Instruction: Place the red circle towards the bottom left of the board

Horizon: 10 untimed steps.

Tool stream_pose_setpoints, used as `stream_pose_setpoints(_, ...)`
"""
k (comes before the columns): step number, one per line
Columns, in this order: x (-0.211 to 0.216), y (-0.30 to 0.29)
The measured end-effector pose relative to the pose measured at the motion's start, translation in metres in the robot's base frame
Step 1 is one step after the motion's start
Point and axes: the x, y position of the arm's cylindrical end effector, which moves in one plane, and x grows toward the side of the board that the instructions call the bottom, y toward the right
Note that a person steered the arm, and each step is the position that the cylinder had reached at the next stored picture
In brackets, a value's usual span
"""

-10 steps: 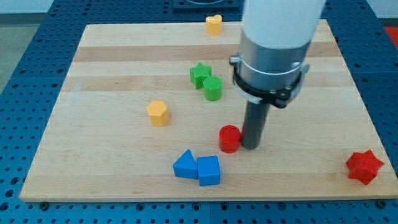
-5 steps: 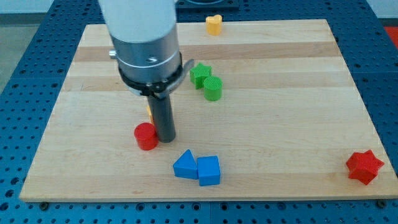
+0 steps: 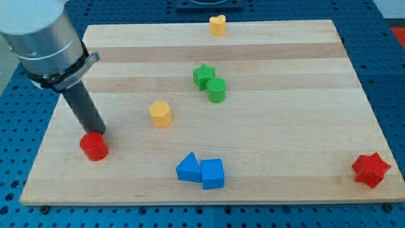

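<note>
The red circle lies on the wooden board near the view's left edge, in the lower part. My tip stands just above it, at its upper edge, touching or almost touching it. The rod leans up and to the view's left from there to the grey arm body.
A yellow block sits right of the tip. A green star and a green cylinder touch at centre. Two blue blocks lie together at the bottom. A red star is bottom right, a yellow heart at the top.
The arm has swept from the middle to the view's left, pushing the red circle left along the board. The other blocks have not moved.
</note>
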Motion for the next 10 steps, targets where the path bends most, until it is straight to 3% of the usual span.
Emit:
stream_pose_setpoints(4,0.008,0.044)
stream_pose_setpoints(10,0.021,-0.008)
